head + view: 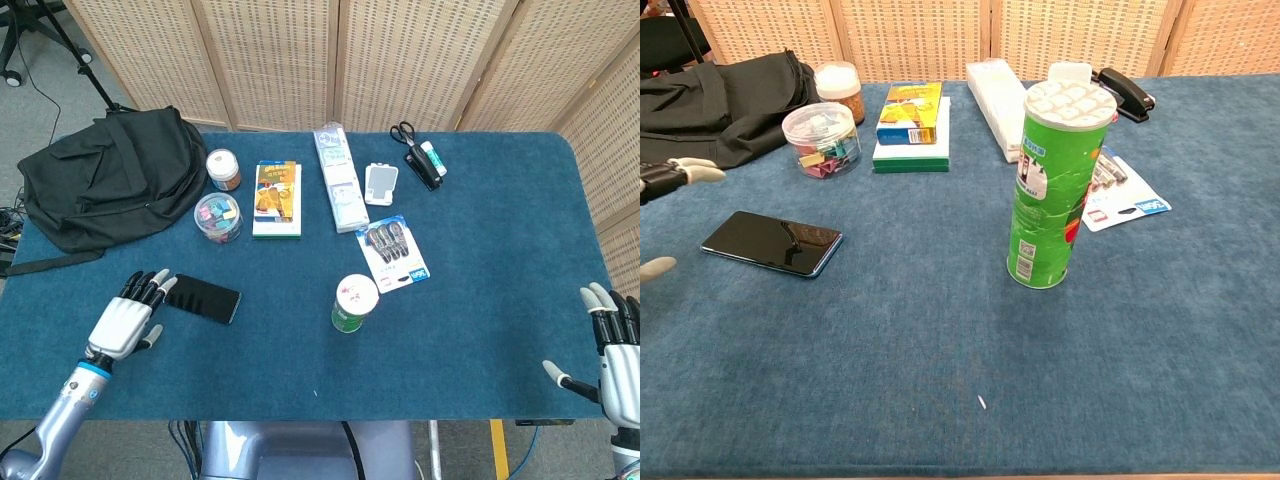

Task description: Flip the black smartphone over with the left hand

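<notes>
Head view, table: a blue cloth-covered table carries every object; most of the clutter lies toward its far edge, leaving the near half largely bare.

Head view, black smartphone: the black smartphone lies flat, dark glossy face up, near the table's left edge and somewhat toward the near edge, apart from the other items, so there is room to work around it.

Head view, left hand: the left hand hovers just beside the phone's left end, fingers spread and pointing toward it, holding nothing. Whether the fingertips touch the phone cannot be told. Judged stage: approach, flip not yet begun.

Head view, right hand: the right hand sits at the table's near right corner, fingers apart and empty, well clear of the work, as the task does not call on it.

Head view, neighbours: a black backpack fills the far left corner; a clear tub of clips stands between it and a book stack.

Chest view, black smartphone: the phone rests flat toward the left edge.

Chest view, left hand: only fingertips enter at the left border, spread on either side of the phone's end.

Chest view, green can: a green can stands upright mid-table, well apart from the phone.
</notes>
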`<state>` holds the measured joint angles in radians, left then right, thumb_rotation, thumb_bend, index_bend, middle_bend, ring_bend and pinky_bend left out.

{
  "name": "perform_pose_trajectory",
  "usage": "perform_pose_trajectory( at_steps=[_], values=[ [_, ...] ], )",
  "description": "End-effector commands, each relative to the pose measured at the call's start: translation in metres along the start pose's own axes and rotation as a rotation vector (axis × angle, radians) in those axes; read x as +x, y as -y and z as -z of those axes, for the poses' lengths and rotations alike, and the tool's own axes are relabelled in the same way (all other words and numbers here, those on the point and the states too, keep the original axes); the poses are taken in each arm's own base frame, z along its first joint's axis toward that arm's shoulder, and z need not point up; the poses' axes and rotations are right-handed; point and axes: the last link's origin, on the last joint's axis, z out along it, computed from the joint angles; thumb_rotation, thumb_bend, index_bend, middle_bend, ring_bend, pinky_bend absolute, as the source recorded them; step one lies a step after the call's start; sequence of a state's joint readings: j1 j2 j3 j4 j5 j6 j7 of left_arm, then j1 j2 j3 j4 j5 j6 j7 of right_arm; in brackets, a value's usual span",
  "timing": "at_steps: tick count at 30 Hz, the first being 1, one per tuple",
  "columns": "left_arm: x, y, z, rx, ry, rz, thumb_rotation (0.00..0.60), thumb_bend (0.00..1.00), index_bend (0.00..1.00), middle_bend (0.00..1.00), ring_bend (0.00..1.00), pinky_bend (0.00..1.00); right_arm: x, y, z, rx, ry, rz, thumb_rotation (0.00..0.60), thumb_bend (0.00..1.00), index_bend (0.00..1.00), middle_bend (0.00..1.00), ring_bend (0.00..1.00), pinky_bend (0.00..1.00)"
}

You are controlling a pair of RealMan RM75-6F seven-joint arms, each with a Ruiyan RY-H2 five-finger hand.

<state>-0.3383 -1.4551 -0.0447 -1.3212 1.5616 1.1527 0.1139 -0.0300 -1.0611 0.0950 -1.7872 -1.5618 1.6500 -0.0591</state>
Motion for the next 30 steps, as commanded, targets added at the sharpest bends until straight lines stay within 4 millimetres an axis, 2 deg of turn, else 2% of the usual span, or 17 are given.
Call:
perform_pose_trajectory(
  at_steps=[1, 21, 30],
  values=[
    [-0.006, -0.005, -0.011, -0.012, -0.001, -0.01, 0.6, 0.39, 0.0, 0.0, 0.0, 0.0, 0.0, 0.0, 0.0, -0.001, -0.001, -0.001, 0.6, 0.0, 0.05, 0.0, 0.0, 0.0],
    [-0.028, -0.016, -0.035, -0.015, 0.033, -0.052, 0.6, 0.41, 0.0, 0.0, 0.0, 0.0, 0.004, -0.004, -0.002, -0.011, -0.008, -0.018, 0.6, 0.0, 0.05, 0.0, 0.0, 0.0],
    [-0.03, -0.019, -0.046, -0.009, 0.021, -0.068, 0.6, 0.42, 0.0, 0.0, 0.0, 0.0, 0.004, -0.004, -0.002, -0.01, -0.008, -0.025, 0.6, 0.0, 0.05, 0.0, 0.0, 0.0]
  ],
)
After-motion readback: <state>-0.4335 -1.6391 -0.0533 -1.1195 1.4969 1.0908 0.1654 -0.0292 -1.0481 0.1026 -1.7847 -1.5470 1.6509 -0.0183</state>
